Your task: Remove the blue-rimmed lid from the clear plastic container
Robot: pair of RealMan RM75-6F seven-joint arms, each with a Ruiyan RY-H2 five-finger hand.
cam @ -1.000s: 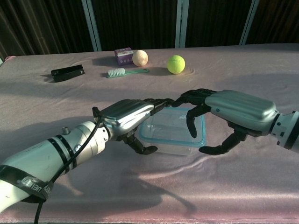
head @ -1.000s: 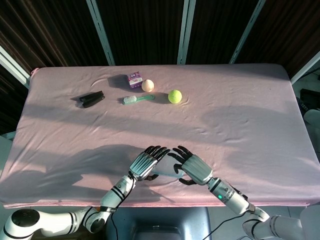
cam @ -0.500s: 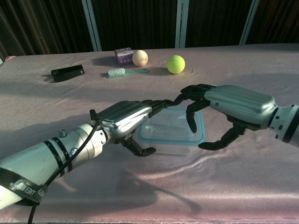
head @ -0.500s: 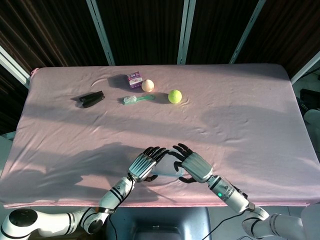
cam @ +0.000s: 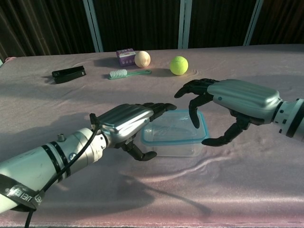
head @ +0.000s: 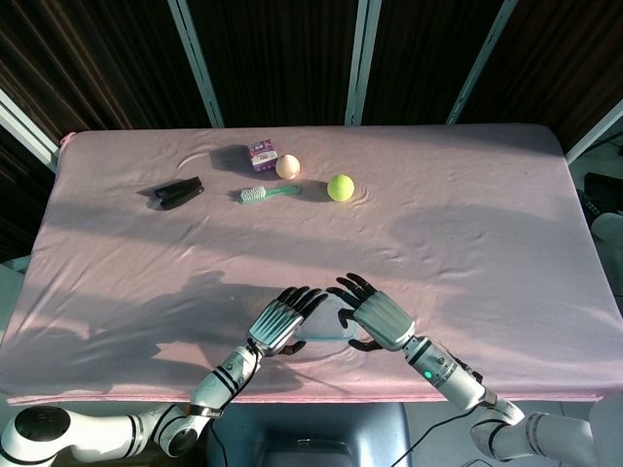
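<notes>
We see the clear plastic container [cam: 175,137] sitting at the lower centre of the chest view on the pink tablecloth [cam: 266,180], with its blue-rimmed lid [cam: 175,128] on top and, as far as we can judge, not yet lifted. A second ago our two sets of fingertips nearly met over the box; now they have drawn apart. Our right hand [cam: 227,107], at centre right of the chest view, has risen, its fingers curved and spread with nothing between them, the thumb hanging just beside the container's right end. Our left hand [cam: 127,124], at lower centre left, has slid slightly towards the lower left and sits against the box's left end, fingers reaching over the rim and thumb curled below; whether it actually grips the wall we cannot tell, since the hand hides the contact. In the head view both hands [head: 280,319] [head: 375,318] flank the container at the bottom centre, and more of the lid shows between them than before. We read this as a re-positioning: the left hand steadying the base, the right hand rising to lift a lid edge. The tennis ball [cam: 179,65], egg [cam: 142,59], brush [cam: 127,73], small purple box [cam: 125,56] and black stapler [cam: 69,74] lie well apart near the top of the frame.
</notes>
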